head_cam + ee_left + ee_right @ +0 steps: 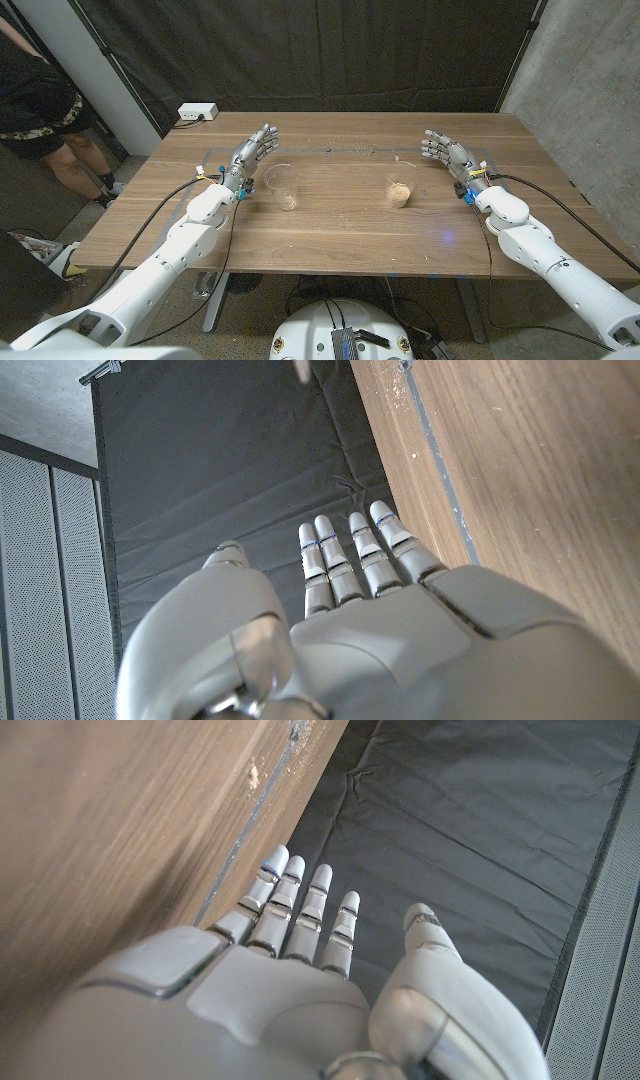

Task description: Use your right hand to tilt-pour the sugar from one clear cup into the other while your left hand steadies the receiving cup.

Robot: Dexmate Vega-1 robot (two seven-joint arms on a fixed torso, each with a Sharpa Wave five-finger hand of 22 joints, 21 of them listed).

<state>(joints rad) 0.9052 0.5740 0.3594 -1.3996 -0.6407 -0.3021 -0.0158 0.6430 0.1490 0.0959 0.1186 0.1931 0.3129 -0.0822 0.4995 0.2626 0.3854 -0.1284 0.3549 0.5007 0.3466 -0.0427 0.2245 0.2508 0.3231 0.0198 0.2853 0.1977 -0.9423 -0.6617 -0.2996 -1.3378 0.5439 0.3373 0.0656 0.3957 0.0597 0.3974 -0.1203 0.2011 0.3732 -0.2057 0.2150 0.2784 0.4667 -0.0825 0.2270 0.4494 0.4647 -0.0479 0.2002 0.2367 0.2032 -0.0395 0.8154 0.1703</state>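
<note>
Two clear cups stand near the middle of the wooden table (330, 225). The left cup (283, 186) looks empty. The right cup (401, 184) holds a layer of light brown sugar (400, 194). My left hand (251, 155) is open just left of the empty cup, fingers straight and pointing toward the far edge, not touching the cup. My right hand (446, 152) is open to the right of the sugar cup, a short gap away. Both wrist views show straight fingers (345, 555) (300, 905) holding nothing, with the table edge and black curtain beyond.
A white power strip (197, 113) lies at the table's far left corner. A person (45, 110) stands off the table's left side. Cables run along both forearms. A black curtain (330, 50) hangs behind the table.
</note>
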